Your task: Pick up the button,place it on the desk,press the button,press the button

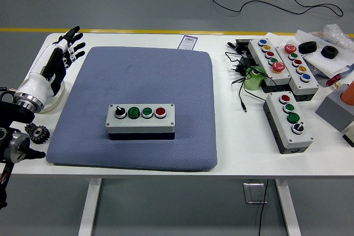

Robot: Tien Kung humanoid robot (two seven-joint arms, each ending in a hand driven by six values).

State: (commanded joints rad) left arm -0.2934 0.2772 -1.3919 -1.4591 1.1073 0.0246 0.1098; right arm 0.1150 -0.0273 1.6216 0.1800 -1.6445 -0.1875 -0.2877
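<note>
A grey button box (141,119) with a black knob, two green buttons and a red button lies flat on the blue mat (138,87), near its front middle. My left hand (62,52) is held above the table's far left edge, well apart from the box, fingers spread and holding nothing. My right hand does not show in the head view.
Three more button boxes (287,120) (269,61) (298,70) sit on the right side, with black cables (239,75) and a green object (254,77) beside them. A grey block (334,109) stands at the right edge. Small gears (37,132) lie at the left front.
</note>
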